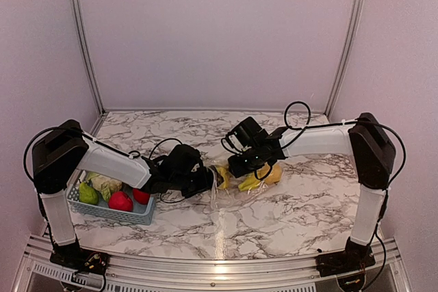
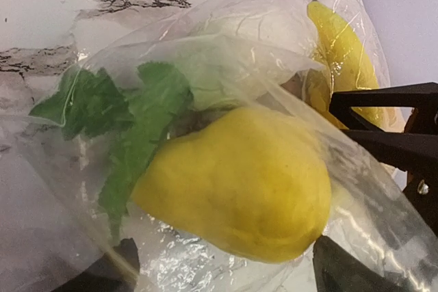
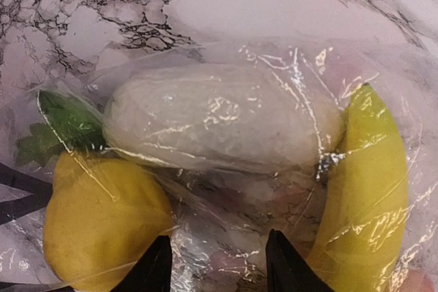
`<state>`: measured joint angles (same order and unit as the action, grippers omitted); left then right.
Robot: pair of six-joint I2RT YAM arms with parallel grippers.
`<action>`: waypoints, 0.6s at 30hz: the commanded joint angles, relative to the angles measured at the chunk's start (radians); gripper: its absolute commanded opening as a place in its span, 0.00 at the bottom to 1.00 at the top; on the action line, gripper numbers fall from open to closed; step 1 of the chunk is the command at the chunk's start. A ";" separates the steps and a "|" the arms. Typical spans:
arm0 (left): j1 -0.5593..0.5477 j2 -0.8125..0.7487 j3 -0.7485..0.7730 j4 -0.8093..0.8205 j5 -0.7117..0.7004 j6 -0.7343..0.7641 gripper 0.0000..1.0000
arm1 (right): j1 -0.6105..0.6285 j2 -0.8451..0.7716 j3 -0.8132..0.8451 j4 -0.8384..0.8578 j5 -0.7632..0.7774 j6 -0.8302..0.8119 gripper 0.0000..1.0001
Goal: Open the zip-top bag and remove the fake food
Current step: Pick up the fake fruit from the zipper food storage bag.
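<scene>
The clear zip-top bag (image 1: 231, 184) lies crumpled on the marble between my two grippers. Fake food shows through it: a yellow lemon (image 2: 239, 182) with green leaves (image 2: 130, 121), a banana (image 3: 366, 189) and a pale oblong piece (image 3: 219, 124). My left gripper (image 2: 226, 254) is open wide at the bag's left end. Its fingertips (image 2: 339, 268) stand on either side of the lemon's near end, with plastic over the fruit. My right gripper (image 3: 217, 241) is over the bag from the right, open, with wrinkled film between its fingers (image 3: 156, 264). In the top view, the left gripper (image 1: 204, 177) and right gripper (image 1: 241, 167) nearly meet.
A light blue basket (image 1: 130, 215) stands at the left by the left arm. It holds a green pear (image 1: 87, 193), a pale cabbage (image 1: 106, 184) and red apples (image 1: 120, 201). The right gripper's black body (image 2: 404, 128) crowds the left wrist view's right side. White walls enclose the table.
</scene>
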<state>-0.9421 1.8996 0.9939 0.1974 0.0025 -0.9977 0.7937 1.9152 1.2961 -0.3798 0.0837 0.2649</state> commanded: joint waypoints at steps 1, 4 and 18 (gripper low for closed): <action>-0.003 -0.015 0.016 -0.059 -0.062 0.031 0.91 | 0.010 0.025 0.036 -0.067 0.001 -0.018 0.45; -0.003 -0.028 0.017 -0.073 -0.083 0.044 0.92 | 0.007 -0.007 0.034 -0.070 0.032 0.000 0.41; -0.004 -0.051 0.005 -0.034 -0.060 0.063 0.91 | 0.001 -0.040 0.158 -0.113 -0.006 0.022 0.39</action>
<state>-0.9421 1.8748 0.9958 0.1528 -0.0612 -0.9558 0.7937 1.8614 1.3994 -0.4721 0.0978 0.2829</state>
